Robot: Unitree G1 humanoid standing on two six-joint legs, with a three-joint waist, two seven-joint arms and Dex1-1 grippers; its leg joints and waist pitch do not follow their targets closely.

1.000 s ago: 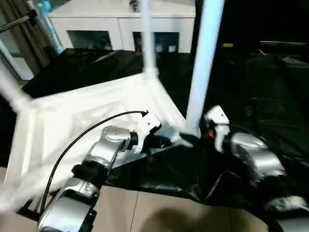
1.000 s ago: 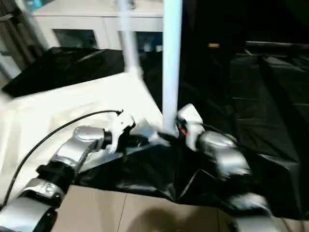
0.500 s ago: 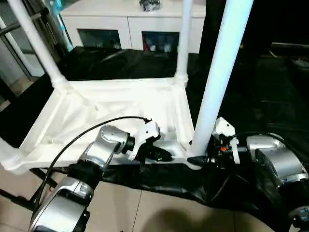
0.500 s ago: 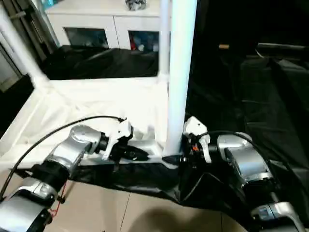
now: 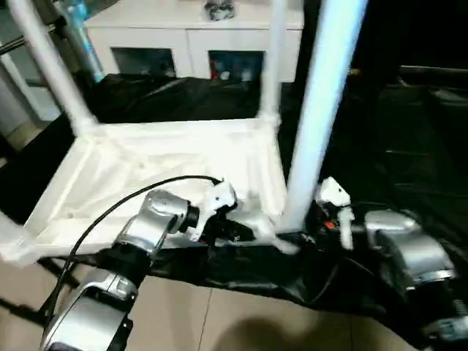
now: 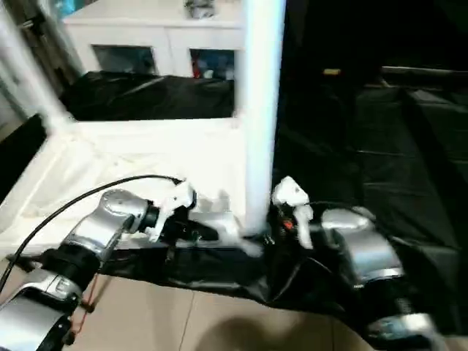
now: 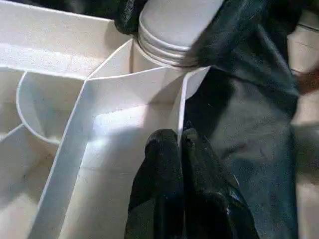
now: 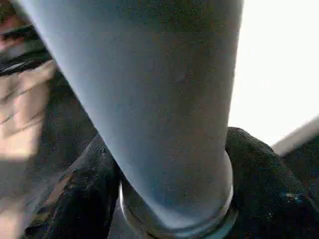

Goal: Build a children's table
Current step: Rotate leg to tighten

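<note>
The near leg runs off the top edge, so its far end is out of sight, and its foot is hidden where the right tool wraps it. The two far legs are cut off at the top as well. The tabletop's near left corner is at the left edge of the view. What sits behind the cabinet's glass is too blurred to name.
</note>
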